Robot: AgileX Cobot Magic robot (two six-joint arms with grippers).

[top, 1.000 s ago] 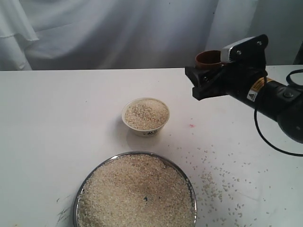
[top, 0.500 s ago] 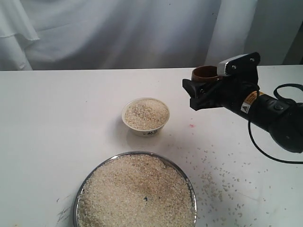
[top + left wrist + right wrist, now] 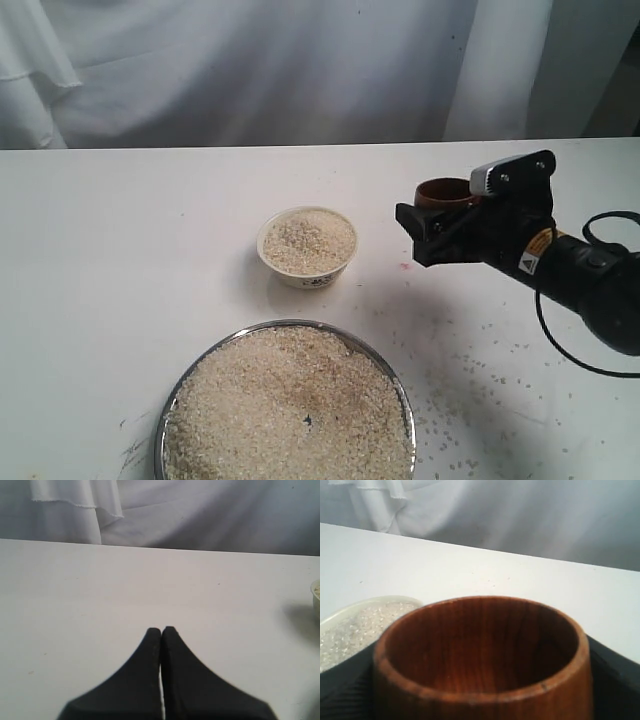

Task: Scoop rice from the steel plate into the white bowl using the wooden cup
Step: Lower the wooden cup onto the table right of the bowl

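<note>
Right pincer [image 3: 430,228] is gripping the seemingly empty wooden cup [image 3: 445,192]; next, likely setting it down on the table, well apart from the steel plate [image 3: 172,400].

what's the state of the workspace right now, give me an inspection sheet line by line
surface: white table, small pink spot right of the bowl, dark scuffs by the plate's left edge
job's things: steel plate heaped with rice; white bowl filled with rice to near its rim; wooden cup upright, off the table, no rice seen inside
clutter: loose grains scattered on the table right of the plate
grippers: right gripper shut on the cup, right of the bowl; left gripper shut, empty, over bare table
cables: black cable looping beside the right arm
surroundings: white cloth hanging behind the table
</note>
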